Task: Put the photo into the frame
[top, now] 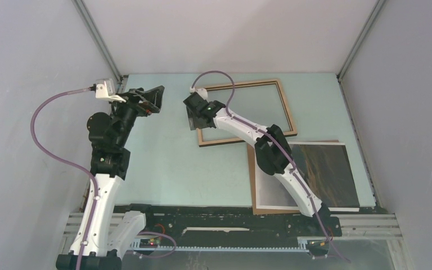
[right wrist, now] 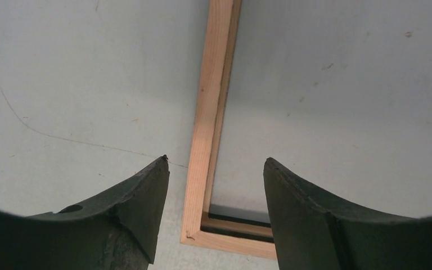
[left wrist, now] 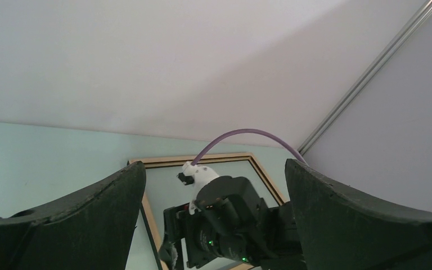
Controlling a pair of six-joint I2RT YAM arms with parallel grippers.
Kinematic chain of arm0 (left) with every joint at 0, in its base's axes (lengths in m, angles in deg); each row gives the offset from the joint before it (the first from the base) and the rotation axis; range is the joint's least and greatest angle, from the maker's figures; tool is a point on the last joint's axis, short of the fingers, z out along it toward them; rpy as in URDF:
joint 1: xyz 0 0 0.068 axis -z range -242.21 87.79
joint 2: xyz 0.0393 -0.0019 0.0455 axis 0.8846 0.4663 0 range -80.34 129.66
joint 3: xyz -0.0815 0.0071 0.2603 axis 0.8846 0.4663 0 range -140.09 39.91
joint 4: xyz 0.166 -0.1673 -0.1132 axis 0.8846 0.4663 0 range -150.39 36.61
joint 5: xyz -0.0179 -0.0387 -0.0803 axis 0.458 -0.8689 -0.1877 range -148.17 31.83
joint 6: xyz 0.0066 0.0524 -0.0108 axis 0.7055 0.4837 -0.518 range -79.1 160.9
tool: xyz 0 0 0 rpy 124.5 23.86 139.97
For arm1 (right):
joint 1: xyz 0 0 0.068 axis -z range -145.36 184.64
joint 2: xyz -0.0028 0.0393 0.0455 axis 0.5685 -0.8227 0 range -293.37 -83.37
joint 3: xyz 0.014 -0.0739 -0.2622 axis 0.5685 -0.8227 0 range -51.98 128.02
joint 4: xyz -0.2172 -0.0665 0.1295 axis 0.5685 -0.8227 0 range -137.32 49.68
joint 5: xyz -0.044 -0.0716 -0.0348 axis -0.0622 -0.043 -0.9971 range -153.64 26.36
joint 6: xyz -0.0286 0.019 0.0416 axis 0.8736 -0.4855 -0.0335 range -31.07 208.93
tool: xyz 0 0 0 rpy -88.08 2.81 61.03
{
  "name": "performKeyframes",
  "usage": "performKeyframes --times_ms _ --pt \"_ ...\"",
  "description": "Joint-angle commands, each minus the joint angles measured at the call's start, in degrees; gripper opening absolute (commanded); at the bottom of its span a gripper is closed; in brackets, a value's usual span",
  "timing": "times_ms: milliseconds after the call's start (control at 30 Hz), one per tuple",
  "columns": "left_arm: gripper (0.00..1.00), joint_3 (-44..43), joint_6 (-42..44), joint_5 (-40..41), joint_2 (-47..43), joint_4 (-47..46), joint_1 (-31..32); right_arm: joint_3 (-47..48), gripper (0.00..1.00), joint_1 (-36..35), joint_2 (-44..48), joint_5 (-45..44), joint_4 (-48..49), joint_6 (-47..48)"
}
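One frame [top: 288,109] lies on the surface [top: 163,163], its left rim below the right pincer [right wrist: 216,159], which is partly open and empty. One photo [top: 320,174] lies under the right arm, on one board [top: 252,185]. The left pincer [left wrist: 215,163] is raised, wide open and empty too.

Light wood frame [right wrist: 207,132]; matt, scuffed table [right wrist: 79,84].

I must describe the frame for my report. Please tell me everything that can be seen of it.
The frame is a large rectangle with a narrow light wood rim and an open middle. It lies flat on the table, far side, slightly turned. The open right gripper is over its left rim near a corner; contact cannot be told.
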Motion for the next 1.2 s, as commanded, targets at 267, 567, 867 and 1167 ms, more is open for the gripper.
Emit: performKeyframes --times_ms 267,567,867,1167 --pt "1.0 0.37 0.59 0.15 -0.73 -1.49 -0.26 8.76 0.65 -0.97 -7.16 -1.61 -1.39 1.25" --pt "1.0 0.54 0.43 0.05 -0.58 -1.67 -0.26 8.79 0.52 -1.25 -8.41 -1.51 -0.07 2.49" --pt "1.0 0.64 0.52 0.3 -0.62 -1.76 -0.31 9.76 0.41 -1.71 -9.68 1.52 0.4 5.64" --pt "1.0 0.61 0.73 0.36 -1.29 -1.76 -0.26 8.48 0.19 -5.56 -7.2 7.59 1.49 16.04"
